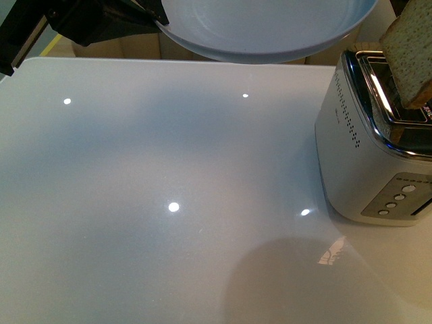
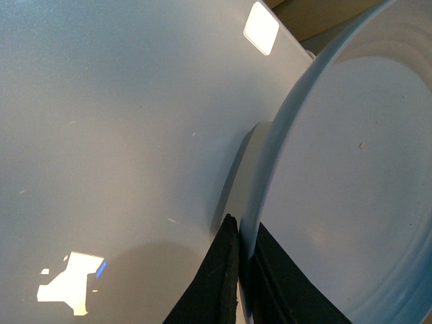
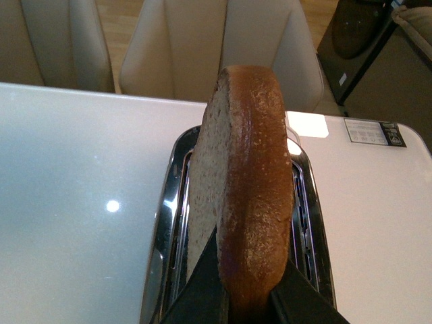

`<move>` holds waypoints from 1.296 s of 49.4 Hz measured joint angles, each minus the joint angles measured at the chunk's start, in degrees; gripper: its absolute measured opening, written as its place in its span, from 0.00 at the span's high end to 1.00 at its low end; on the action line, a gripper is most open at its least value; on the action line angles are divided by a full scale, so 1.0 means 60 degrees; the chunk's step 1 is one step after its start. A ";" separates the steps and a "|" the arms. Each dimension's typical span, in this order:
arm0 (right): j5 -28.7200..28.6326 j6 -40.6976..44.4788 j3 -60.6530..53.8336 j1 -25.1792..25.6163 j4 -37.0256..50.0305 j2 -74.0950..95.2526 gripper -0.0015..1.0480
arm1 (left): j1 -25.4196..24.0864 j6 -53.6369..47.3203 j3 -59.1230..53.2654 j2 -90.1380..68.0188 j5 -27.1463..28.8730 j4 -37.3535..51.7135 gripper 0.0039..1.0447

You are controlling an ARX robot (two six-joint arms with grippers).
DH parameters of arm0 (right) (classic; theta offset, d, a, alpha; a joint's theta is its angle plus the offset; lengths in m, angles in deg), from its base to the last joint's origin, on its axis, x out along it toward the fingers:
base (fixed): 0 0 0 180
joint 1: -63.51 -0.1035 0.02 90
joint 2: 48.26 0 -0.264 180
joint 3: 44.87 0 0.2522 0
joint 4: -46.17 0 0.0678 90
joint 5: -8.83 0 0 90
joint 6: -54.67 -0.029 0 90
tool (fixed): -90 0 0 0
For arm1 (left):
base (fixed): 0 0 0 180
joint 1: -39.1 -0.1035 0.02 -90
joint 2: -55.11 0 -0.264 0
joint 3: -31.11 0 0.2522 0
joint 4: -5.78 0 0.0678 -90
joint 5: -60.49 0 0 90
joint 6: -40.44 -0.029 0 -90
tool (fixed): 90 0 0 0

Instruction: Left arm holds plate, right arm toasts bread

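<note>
My left gripper [image 1: 156,19], black and angular, is shut on the rim of the pale blue-grey plate [image 1: 270,30] and holds it in the air above the table's far edge. In the left wrist view the jaws [image 2: 241,250] pinch the plate's rim [image 2: 266,202], with the plate [image 2: 351,175] seen at a slant. My right gripper [image 3: 246,283] is shut on the bread [image 3: 243,196], a light brown slice with golden crust held upright over the toaster's slots [image 3: 177,202]. In the front view the bread [image 1: 410,54] hangs above the toaster [image 1: 368,148]; the right gripper itself is out of that view.
The silver toaster stands at the table's right side, with round buttons [image 1: 395,202] on its near end. The glossy white table [image 1: 169,202] shows light reflections. Beige chairs [image 3: 202,47] stand beyond the table's far edge.
</note>
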 joint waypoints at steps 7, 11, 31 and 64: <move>0.0000 0.0004 0.0000 0.0098 0.0091 0.0244 0.96 | 0.0000 0.0000 0.0000 0.0000 0.0000 0.0000 0.97; 0.0000 -0.0004 0.0000 0.0142 0.0098 0.0430 0.96 | 0.0000 0.0000 0.0000 0.0000 0.0000 0.0000 0.97; 0.0036 -0.0066 0.0004 0.0255 0.0463 0.1188 0.96 | 0.0000 0.0000 0.0000 0.0000 0.0000 0.0000 0.97; -0.0007 -0.0087 -0.0357 0.0142 0.1209 0.2368 0.59 | 0.0000 0.0000 0.0000 0.0000 0.0000 0.0000 0.97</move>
